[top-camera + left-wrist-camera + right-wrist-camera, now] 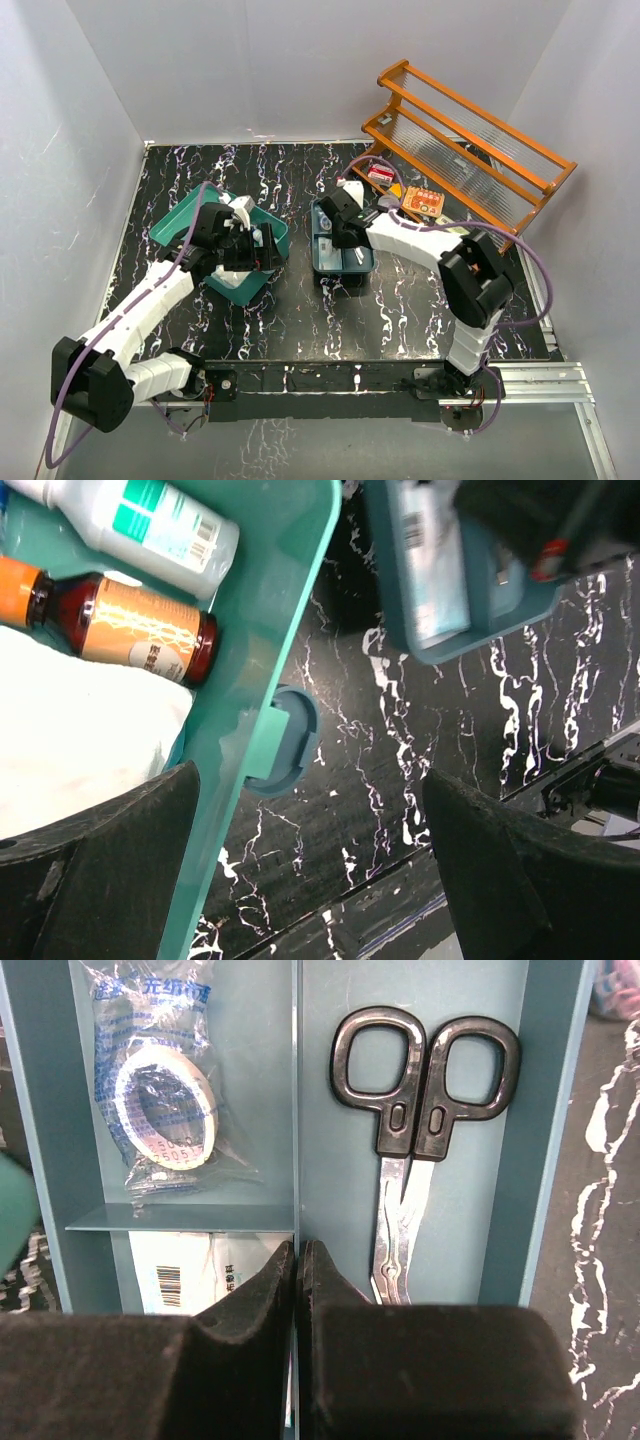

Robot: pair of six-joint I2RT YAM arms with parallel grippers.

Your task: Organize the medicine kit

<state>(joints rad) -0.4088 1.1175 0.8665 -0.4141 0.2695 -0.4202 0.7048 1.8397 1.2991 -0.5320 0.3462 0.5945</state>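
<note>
The medicine kit (172,226) is found directly beneath the left jaws, which are spread wide and hold nothing. In the left wrist view its front wall (270,630) is seen running steeply between the two fingers, nearer the one that hangs over the kit's inside, while the other hangs over bare table (400,730) outside it. The latch (285,742) on that wall lies just ahead of the gap, a little toward the inner finger. Because the wall is set nearly crosswise to the closing line, it is judged that a straight descent would put it, or the latch, between the jaws. Ahead of the inner finger, a brown bottle (120,630) and a white bottle (150,525) are laid inside the kit. The right jaws are pressed shut on the thin middle divider of the divided tray (545,1110), with scissors (420,1110) ahead and a bagged tape roll (160,1100) ahead to the other side. The kit is thus nearer the left arm.
</note>
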